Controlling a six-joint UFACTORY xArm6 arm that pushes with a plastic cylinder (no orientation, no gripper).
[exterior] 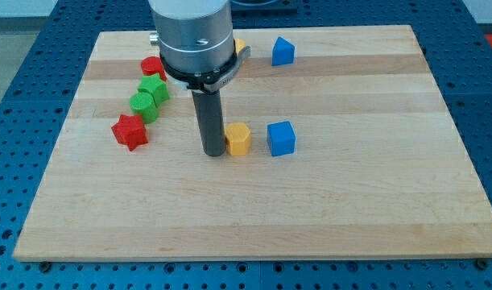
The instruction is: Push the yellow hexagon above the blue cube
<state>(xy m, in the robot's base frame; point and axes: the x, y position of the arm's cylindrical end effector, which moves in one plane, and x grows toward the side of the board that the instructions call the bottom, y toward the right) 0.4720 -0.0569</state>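
**Hexagon beside the cube, not yet above**

My tip [212, 152], a bare rod end effector grasping nothing, touches the yellow hexagon [239, 138] at its 9 o'clock. The blue cube [281, 138] sits just at the hexagon's 3 o'clock. The push toward 12 o'clock remains.

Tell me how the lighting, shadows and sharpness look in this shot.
Camera view: even, soft light on the wooden board, no harsh glare; only faint shadows beside the yellow hexagon and blue cube. Blocks look sharp. My tip sits just to the hexagon's left in the view; the arm's grey housing hides part of another yellow block.
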